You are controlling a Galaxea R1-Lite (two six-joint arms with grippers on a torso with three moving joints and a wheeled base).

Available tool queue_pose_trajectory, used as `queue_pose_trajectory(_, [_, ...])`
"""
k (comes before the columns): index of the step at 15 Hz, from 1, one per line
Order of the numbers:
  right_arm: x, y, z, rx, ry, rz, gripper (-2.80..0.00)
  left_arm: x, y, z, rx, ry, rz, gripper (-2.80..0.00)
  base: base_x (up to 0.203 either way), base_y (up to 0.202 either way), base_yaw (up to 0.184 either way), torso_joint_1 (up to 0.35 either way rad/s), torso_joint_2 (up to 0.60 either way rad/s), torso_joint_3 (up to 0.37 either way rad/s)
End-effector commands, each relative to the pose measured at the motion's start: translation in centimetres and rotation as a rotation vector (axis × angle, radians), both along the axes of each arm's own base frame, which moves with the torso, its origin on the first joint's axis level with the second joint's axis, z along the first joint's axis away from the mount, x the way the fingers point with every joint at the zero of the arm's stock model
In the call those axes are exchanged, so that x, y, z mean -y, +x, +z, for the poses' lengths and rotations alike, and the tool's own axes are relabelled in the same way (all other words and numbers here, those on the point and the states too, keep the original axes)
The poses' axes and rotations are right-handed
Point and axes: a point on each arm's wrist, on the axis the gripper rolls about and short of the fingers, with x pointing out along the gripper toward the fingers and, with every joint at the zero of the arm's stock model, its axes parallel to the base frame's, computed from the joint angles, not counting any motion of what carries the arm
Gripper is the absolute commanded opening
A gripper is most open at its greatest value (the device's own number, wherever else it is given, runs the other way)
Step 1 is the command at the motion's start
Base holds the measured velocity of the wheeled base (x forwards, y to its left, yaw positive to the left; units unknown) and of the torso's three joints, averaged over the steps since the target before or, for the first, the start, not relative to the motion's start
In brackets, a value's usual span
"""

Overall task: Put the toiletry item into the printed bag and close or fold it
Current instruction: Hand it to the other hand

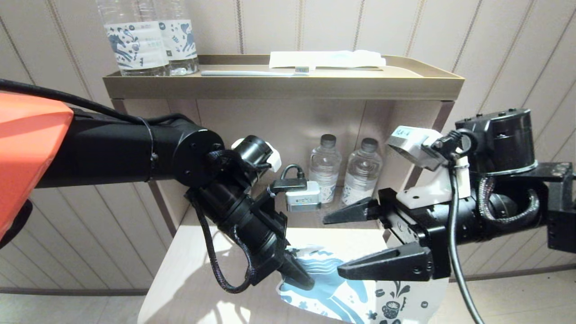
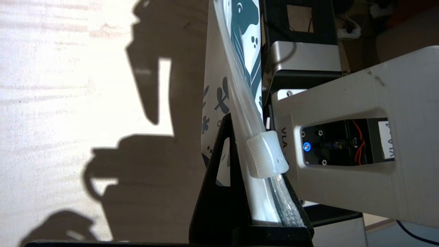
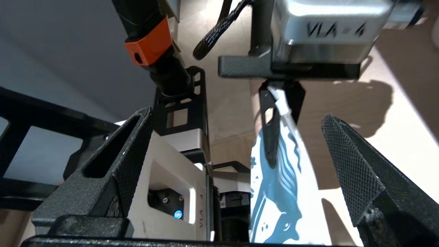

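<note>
Printed bag pinched in left pincer; right pincer apparently wide open.

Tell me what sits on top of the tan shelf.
On the tan shelf stand two clear water bottles at its left end, with a toothbrush and a flat white packet lying beside them. What lies behind the packet is hidden.

Head downward; both wrists close on printed bag
</note>
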Motion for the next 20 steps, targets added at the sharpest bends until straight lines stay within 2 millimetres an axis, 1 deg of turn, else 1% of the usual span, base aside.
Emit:
queue_pose_trajectory(1, [0.4,-0.3,0.0,0.001,0.003,0.002,0.00,-0.3,0.2,0.3,0.004,-0.011,0.005,-2.80,0.000,0.000,0.000,0.000,0.00,0.000])
queue_pose_trajectory(4, [-0.1,0.5,-1.2,-0.036,-0.016,0.004,0.00,-0.4,0.4,0.4,0.001,-0.014,0.018,-2.80,0.000,0.000,0.000,0.000,0.00,0.000])
queue_pose_trajectory(8, [-0.3,1.9,-2.0,-0.013,-0.001,-0.012,0.00,-0.5,0.5,0.5,0.003,-0.015,0.024,-2.80,0.000,0.000,0.000,0.000,0.00,0.000])
queue_pose_trajectory(12, [-0.6,2.5,-2.9,-0.054,-0.014,-0.013,0.00,-0.7,0.3,0.5,-0.009,-0.009,0.032,-2.80,0.000,0.000,0.000,0.000,0.00,0.000])
queue_pose_trajectory(17, [-1.0,2.7,-2.9,-0.080,-0.014,-0.015,0.00,-0.9,0.8,0.5,-0.007,-0.015,0.051,-2.80,0.000,0.000,0.000,0.000,0.00,0.000])
queue_pose_trajectory(20, [-1.4,3.3,-2.6,-0.127,-0.006,-0.032,0.00,-0.7,1.2,0.4,-0.017,-0.027,0.084,-2.80,0.000,0.000,0.000,0.000,0.00,0.000])
